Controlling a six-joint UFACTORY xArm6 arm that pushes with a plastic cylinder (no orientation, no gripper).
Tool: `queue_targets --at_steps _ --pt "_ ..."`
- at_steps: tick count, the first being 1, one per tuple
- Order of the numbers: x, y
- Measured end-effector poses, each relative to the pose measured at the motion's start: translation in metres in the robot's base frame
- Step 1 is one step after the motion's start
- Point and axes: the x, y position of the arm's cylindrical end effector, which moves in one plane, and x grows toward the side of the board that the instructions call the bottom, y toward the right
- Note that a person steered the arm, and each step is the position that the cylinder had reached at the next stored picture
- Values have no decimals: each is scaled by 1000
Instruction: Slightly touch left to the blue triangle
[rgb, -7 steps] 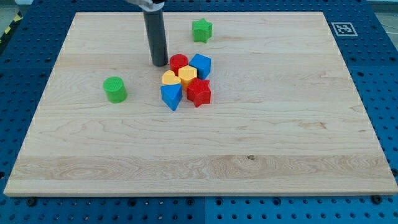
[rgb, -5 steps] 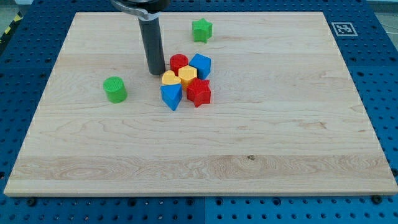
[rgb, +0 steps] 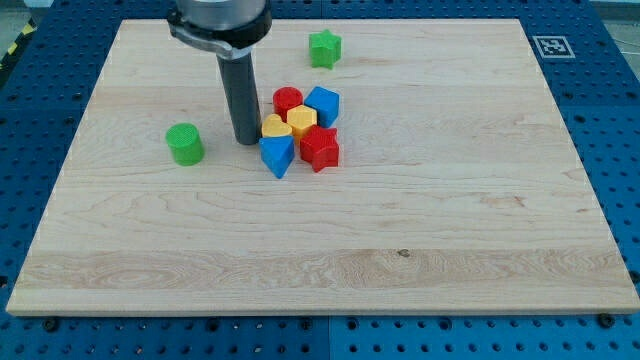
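Blue triangle (rgb: 276, 155) sits just right of, slightly below, our tip (rgb: 246, 140); close, contact unclear. No jaws fitted.

Blue triangle (rgb: 276, 155), green star (rgb: 323, 47)

My tip (rgb: 246, 139) sits just left of the blue triangle (rgb: 276, 155), slightly toward the view's top; the green cylinder (rgb: 185, 144) lies farther left.
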Motion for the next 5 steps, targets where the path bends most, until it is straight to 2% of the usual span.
queue_targets --at_steps 2,3,4,5 --pt "26 1" --pt "55 1" --pt "83 -20" --pt "85 -59"
